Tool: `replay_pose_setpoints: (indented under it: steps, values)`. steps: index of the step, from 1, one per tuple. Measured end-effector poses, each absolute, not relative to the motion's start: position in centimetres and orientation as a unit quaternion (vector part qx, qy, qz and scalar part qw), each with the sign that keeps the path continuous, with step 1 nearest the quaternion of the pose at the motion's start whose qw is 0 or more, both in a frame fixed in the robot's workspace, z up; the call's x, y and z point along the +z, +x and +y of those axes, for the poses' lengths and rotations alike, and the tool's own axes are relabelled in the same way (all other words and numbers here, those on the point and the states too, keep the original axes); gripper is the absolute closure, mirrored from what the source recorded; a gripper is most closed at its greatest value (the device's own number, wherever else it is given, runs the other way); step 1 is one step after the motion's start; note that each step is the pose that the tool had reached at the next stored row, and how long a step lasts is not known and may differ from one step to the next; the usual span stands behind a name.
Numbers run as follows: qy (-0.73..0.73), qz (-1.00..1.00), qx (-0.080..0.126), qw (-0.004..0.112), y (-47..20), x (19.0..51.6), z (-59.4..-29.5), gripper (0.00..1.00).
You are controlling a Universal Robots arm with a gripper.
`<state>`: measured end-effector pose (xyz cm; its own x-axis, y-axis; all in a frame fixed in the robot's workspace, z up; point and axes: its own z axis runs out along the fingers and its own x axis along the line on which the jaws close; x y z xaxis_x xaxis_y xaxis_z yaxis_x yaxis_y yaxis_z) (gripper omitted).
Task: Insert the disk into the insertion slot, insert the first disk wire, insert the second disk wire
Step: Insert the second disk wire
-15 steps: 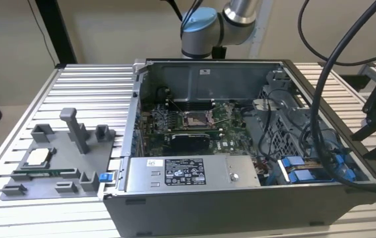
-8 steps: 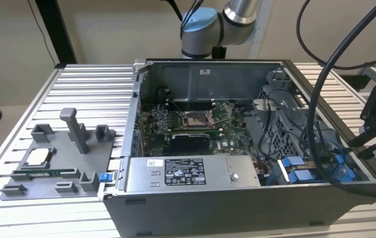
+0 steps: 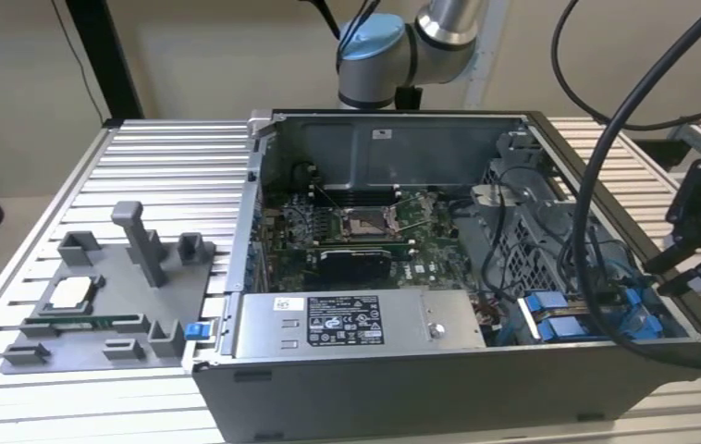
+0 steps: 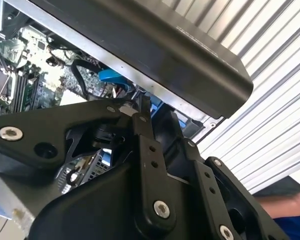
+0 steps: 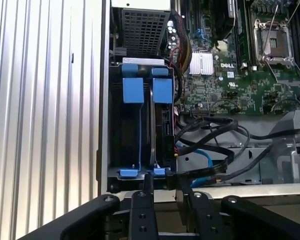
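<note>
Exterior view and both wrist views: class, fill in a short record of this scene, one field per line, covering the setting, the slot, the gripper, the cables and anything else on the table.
Setting: open computer case on a slatted metal table
Slot: insertion slot at the case corner on the exterior view's right, with two blue carriers in it
Arm: gripper close to the slot's end, by the carriers' blue tabs
Cables: black cables and a blue cable lie beside the slot
Also on table: grey parts fixture, on the exterior view's left
</note>
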<state>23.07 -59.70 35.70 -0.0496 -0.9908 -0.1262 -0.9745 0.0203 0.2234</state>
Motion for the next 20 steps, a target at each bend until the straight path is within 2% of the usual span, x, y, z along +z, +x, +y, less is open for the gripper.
replay_pose_setpoints:
  steps: [6, 13, 18, 19, 20]
  values:
    - [0.688, -0.713, -0.130, 0.031, 23.08, 35.31, -59.57, 0.00]
    - [0.686, -0.714, -0.142, 0.020, 23.05, 35.07, -59.56, 0.00]
    - [0.683, -0.715, -0.145, 0.017, 22.99, 35.01, -59.55, 0.00]
    - [0.683, -0.715, -0.145, 0.017, 22.99, 35.00, -59.56, 1.00]
    - [0.683, -0.715, -0.145, 0.016, 22.99, 35.01, -59.56, 1.00]
